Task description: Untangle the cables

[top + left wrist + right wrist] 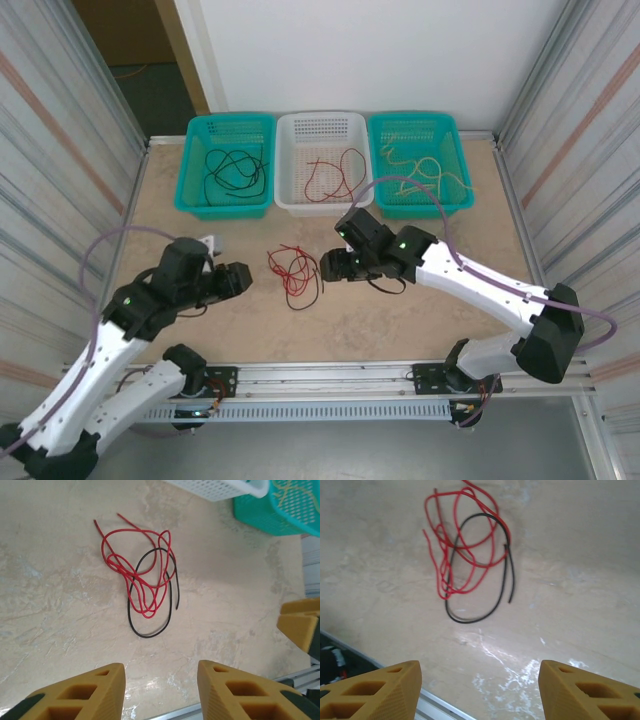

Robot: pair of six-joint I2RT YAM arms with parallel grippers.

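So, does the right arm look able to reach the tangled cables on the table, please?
Probably yes: the open right claw faces the tangled cables across bare tabletop, nothing between them.

This looks like a robot lab, with a small test booth built for the job. Two white and black robot arms, the left arm and the right arm, are bolted to a metal rail at 6 o'clock on a pale counter. Pale striped curtains hang at 9 and 3 o'clock, and a plain white wall stands at 12 o'clock. Three plastic baskets sit in a neat row at 12 o'clock, with thin wires sorted by colour inside.
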